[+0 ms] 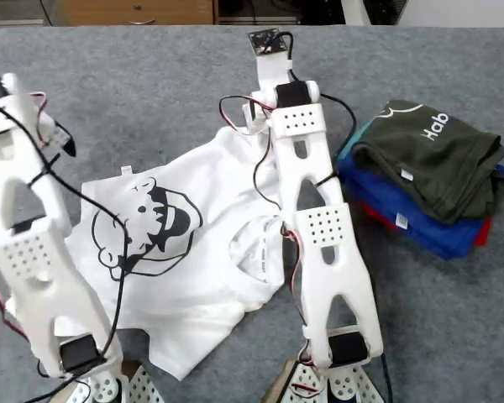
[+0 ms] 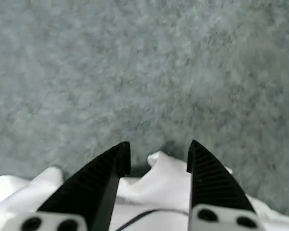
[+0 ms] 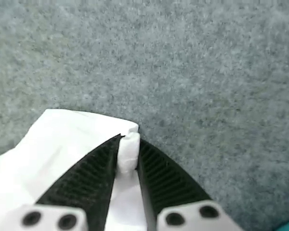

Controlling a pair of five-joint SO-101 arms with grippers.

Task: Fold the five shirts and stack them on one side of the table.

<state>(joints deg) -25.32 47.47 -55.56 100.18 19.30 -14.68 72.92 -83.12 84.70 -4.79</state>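
Shirt edge in pinch of right hand; left hand spread, perhaps over sleeve.

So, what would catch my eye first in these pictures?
Probably the white T-shirt with a black cartoon face, lying rumpled in the middle of the grey table. Next comes the stack of folded shirts at the table's right side, dark green on top with blue and red below. The right tool is pinched shut on a fold at the white shirt's edge.
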